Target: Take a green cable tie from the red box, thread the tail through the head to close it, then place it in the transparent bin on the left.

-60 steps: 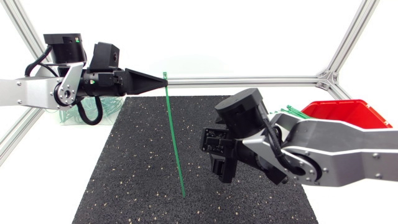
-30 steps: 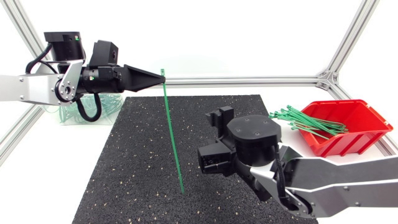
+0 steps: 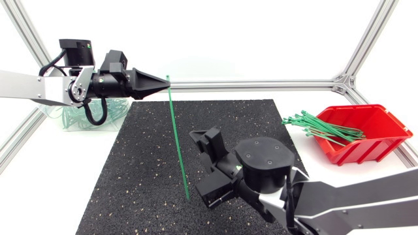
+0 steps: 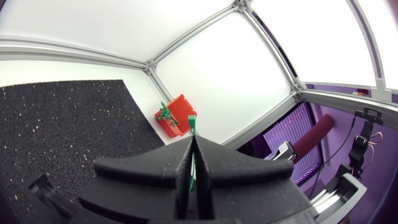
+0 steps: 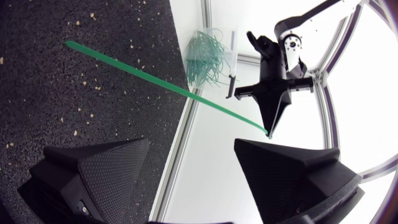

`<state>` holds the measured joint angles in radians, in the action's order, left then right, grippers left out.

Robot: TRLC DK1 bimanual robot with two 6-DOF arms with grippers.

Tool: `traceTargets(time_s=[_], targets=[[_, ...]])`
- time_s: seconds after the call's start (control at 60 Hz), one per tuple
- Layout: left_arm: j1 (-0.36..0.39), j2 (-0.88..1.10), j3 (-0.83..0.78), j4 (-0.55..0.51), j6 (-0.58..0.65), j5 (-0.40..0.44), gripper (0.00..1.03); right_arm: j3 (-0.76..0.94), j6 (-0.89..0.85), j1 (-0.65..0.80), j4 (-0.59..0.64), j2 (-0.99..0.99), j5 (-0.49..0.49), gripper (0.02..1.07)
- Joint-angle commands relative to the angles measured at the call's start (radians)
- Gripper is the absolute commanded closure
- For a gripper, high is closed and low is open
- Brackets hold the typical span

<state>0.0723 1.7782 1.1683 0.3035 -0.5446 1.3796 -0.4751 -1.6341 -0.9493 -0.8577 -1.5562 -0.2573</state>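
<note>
Here, left black wedge gripper [image 3: 163,80] is clamping slim green plastic cable tie [image 3: 176,137]; right gripper [image 3: 206,167], gaping, should be pinching tail's tip.

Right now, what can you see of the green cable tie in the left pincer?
The green cable tie is a thin, straight strip, plastic by its look, not yet looped. The left pincer is shut on its head end; it hangs nearly upright, tail down over the black mat. Whether its tip touches the mat, I cannot tell.

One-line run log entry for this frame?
left gripper: shut on green cable tie head | tie: hangs over black mat | right gripper: open, near tail
</note>
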Motion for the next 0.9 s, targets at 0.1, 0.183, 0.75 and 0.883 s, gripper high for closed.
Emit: traceTargets(time_s=[0.1, 0.183, 0.75, 0.883], targets=[[-0.022, -0.003, 0.011, 0.003, -0.124, 0.013, 1.00, 0.035, -0.090, -0.031, -0.029, -0.031, 0.047, 0.07], [-0.031, 0.010, 0.036, 0.003, -0.179, 0.015, 1.00, 0.032, -0.096, -0.037, -0.033, -0.036, 0.056, 0.07], [-0.075, 0.116, 0.149, -0.050, -0.229, 0.027, 1.00, 0.059, -0.107, -0.105, -0.092, -0.059, 0.062, 0.16], [-0.072, 0.116, 0.146, -0.056, -0.229, 0.041, 1.00, 0.070, -0.135, -0.108, -0.124, -0.087, 0.084, 0.23]])
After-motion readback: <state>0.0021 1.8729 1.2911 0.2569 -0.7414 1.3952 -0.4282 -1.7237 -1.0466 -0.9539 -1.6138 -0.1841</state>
